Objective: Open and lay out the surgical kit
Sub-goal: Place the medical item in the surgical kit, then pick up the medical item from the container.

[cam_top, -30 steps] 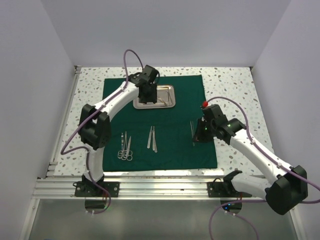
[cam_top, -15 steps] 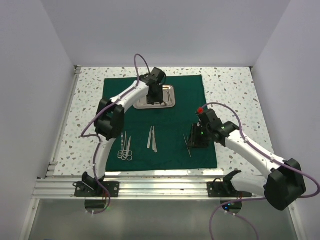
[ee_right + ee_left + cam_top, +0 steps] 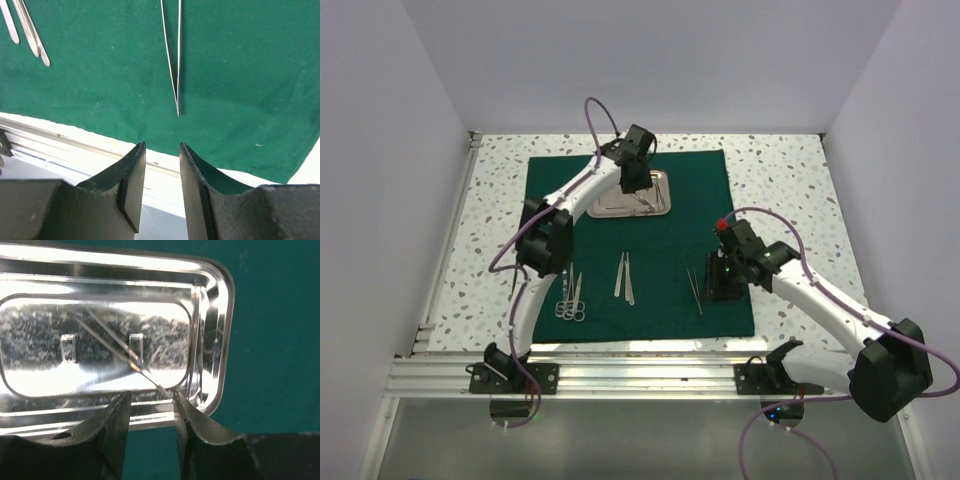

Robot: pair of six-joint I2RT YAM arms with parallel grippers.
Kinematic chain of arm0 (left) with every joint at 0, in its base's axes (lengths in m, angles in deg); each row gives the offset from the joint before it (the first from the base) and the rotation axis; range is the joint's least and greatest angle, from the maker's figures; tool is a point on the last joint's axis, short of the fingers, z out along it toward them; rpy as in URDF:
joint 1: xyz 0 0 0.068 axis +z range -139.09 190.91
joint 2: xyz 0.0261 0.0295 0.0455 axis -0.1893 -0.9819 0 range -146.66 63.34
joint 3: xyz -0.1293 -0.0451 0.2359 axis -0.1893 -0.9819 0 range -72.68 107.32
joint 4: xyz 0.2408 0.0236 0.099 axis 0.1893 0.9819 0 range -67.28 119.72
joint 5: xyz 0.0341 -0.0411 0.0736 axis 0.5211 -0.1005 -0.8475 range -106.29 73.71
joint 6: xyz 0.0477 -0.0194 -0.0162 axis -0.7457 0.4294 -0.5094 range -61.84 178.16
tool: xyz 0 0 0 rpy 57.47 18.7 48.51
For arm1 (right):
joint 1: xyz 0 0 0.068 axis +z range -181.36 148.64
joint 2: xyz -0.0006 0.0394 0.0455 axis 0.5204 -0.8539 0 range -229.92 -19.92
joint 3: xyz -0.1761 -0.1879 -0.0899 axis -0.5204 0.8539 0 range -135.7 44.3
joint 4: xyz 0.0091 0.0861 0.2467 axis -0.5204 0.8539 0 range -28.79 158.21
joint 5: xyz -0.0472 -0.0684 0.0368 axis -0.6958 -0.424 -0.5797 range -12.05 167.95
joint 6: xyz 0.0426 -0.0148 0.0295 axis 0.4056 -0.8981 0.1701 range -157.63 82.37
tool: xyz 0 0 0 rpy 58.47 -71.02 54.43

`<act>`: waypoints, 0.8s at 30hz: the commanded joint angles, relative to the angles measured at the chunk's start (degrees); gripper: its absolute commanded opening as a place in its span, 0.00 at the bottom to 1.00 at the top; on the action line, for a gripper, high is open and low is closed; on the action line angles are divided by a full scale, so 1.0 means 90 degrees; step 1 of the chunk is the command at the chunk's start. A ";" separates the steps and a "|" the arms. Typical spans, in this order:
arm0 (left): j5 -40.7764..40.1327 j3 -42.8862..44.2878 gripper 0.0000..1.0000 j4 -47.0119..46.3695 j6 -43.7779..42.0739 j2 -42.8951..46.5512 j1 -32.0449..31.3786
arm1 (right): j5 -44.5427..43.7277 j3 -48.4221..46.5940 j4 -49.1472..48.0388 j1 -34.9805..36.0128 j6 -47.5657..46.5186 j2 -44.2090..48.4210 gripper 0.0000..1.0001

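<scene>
The surgical kit's dark green cloth (image 3: pixel 650 310) lies spread flat. Its shiny steel tray (image 3: pixel 605 207) sits at the cloth's far side. My left gripper (image 3: pixel 638 186) hangs over the tray, open. In the left wrist view its fingertips (image 3: pixel 150 400) frame the tray's near rim (image 3: pixel 226 315), and a thin silver instrument (image 3: pixel 117 349) lies loose inside. Scissors and forceps (image 3: pixel 570 298) and tweezers (image 3: pixel 625 275) lie in a row on the cloth. A slim pair of tweezers (image 3: pixel 695 290) (image 3: pixel 172 60) lies free beside my right gripper (image 3: pixel 718 285) (image 3: pixel 161 147), which is open and empty above the cloth (image 3: pixel 250 75).
The speckled tabletop (image 3: pixel 790 180) surrounds the cloth. An aluminium rail (image 3: pixel 640 375) runs along the near edge, also visible in the right wrist view as a rail (image 3: pixel 60 140) just past the cloth's hem. White walls enclose the table on three sides.
My right gripper carried the slim tweezers toward the near side, opened and left them on the cloth. My left gripper shifted right over the tray.
</scene>
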 commanded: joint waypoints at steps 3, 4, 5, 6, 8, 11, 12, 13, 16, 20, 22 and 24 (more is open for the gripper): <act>-0.0710 0.1046 0.42 0.0227 0.0321 -0.0764 -0.0033 | -0.0345 -0.0601 0.0476 0.0024 -0.0445 -0.0125 0.36; -0.0809 0.1038 0.42 0.0140 0.0311 -0.0793 -0.0063 | -0.0346 -0.0650 0.0515 0.0024 -0.0503 -0.0145 0.37; -0.0877 0.1018 0.43 0.0091 0.0263 -0.0842 -0.0082 | -0.0336 -0.0670 0.0544 0.0024 -0.0533 -0.0155 0.36; -0.1013 0.1037 0.43 0.0042 0.0262 -0.0881 -0.0121 | -0.0346 -0.0689 0.0564 0.0024 -0.0562 -0.0165 0.36; -0.1122 0.1086 0.43 -0.0027 0.0194 -0.1027 -0.0160 | -0.0384 -0.0699 0.0622 0.0024 -0.0640 -0.0175 0.36; -0.1278 0.1369 0.45 0.0090 0.0126 -0.1271 -0.0248 | -0.0511 -0.0748 0.0720 0.0024 -0.0757 -0.0204 0.36; -0.1278 0.1418 0.45 0.0110 0.0116 -0.1321 -0.0258 | -0.0550 -0.0787 0.0740 0.0015 -0.0825 -0.0223 0.36; -0.1278 0.1409 0.46 0.0119 0.0125 -0.1331 -0.0258 | -0.0551 -0.0807 0.0769 0.0024 -0.0855 -0.0252 0.36; -0.1230 0.1292 0.47 0.0110 0.0145 -0.1379 -0.0278 | -0.0590 -0.0826 0.0798 0.0024 -0.0923 -0.0330 0.36; -0.1171 0.1223 0.44 0.0197 0.0126 -0.1467 -0.0268 | -0.0609 -0.0885 0.0828 0.0024 -0.1002 -0.0409 0.36; -0.1113 0.1194 0.31 0.0285 0.0106 -0.1526 -0.0258 | -0.0609 -0.0904 0.0818 0.0015 -0.1021 -0.0428 0.35; -0.0966 0.1078 0.21 0.0334 0.0096 -0.1546 -0.0248 | -0.0609 -0.0904 0.0828 0.0015 -0.1050 -0.0477 0.35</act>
